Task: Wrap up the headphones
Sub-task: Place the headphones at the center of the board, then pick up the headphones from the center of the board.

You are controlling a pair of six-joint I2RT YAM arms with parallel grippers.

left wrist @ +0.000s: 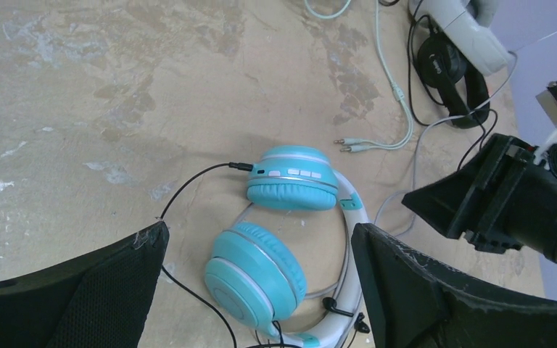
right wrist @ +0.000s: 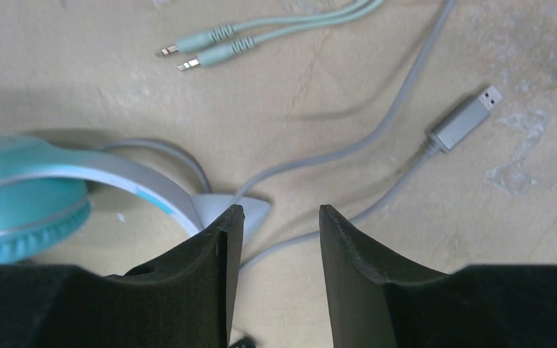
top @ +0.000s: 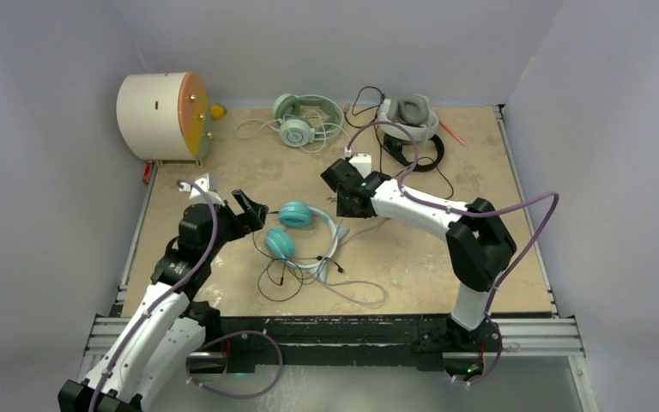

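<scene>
No legible text, brand, number or sign in any view. White buttons (left wrist: 294, 173) on teal headset (left wrist: 257, 279): any marking too small to read.

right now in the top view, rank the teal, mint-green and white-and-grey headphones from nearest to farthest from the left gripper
1. teal headphones: mid-table, just to the right of the left gripper.
2. mint-green headphones: far edge, near the centre.
3. white-and-grey headphones: far edge, over on the right.
</scene>
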